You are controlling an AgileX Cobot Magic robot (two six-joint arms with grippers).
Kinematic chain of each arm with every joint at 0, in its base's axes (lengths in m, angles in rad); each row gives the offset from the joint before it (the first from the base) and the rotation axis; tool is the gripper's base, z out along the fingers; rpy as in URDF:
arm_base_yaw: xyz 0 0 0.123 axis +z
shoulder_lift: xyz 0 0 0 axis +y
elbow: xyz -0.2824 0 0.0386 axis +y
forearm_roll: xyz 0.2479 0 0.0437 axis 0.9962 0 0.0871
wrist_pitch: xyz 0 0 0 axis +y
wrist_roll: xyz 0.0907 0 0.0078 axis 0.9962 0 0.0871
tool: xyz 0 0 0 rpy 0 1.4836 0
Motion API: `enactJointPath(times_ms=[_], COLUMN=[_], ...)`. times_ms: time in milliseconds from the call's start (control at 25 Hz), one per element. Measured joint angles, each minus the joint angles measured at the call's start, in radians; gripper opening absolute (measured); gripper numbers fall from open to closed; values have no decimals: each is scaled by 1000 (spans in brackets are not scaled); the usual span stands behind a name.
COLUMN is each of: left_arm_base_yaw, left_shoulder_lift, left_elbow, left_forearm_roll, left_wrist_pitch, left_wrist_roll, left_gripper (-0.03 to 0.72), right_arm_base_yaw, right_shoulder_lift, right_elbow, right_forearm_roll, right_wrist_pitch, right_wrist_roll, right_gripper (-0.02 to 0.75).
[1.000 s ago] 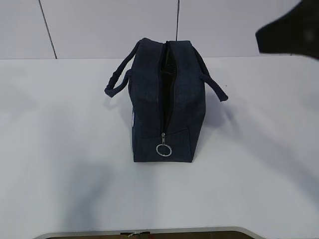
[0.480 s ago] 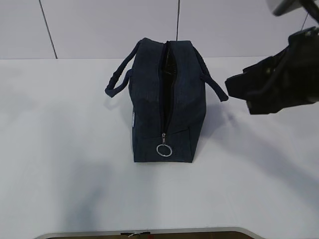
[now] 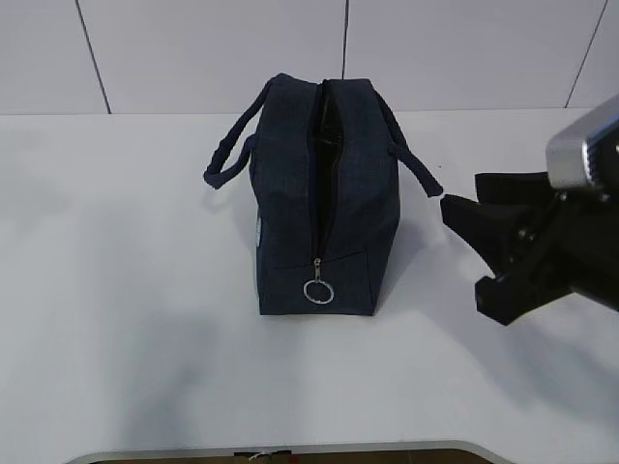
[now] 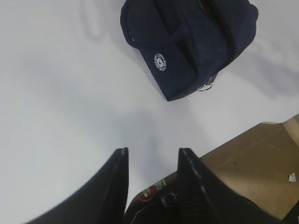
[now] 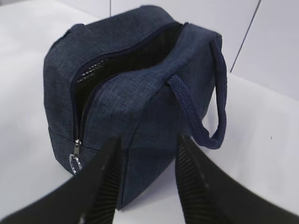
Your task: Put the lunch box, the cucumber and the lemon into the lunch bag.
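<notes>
White table [image 3: 116, 338] carries your unzipped lunch bag [image 3: 324, 193]; right gripper [image 3: 479, 246] beside it looks spread and empty, left gripper [image 4: 152, 163] likewise parted, holding nothing.

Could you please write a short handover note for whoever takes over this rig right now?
Left gripper: open, empty, high above the table, away from the lunch bag.
Right gripper: open, empty, above the table, off the bag's right side.
Lunch bag stands upright mid-table, unzipped, ring pull at its near end.
Lunch box, cucumber and lemon: not visible in any view; the bag's inside is too dark to confirm.
Left: check contents.
</notes>
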Motion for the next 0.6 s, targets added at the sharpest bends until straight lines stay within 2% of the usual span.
enactJointPath(times_ms=[120,360,600], left_arm_base_yaw=[0,0,0], left_shoulder_lift=[0,0,0], left_elbow=[0,0,0], left_forearm_roll=[0,0,-17], left_wrist_pitch=[0,0,0], left_wrist_roll=[0,0,-1], left_gripper=[253,253,253], right_arm_base_yaw=[0,0,0], right_shoulder_lift=[2,88,257], right_elbow=[68,98,100], right_forearm_roll=[-85,-313,-362], right_wrist_pitch=[-123,-216,-413], right_wrist_roll=[56,243,283], right_gripper=[319,319,319])
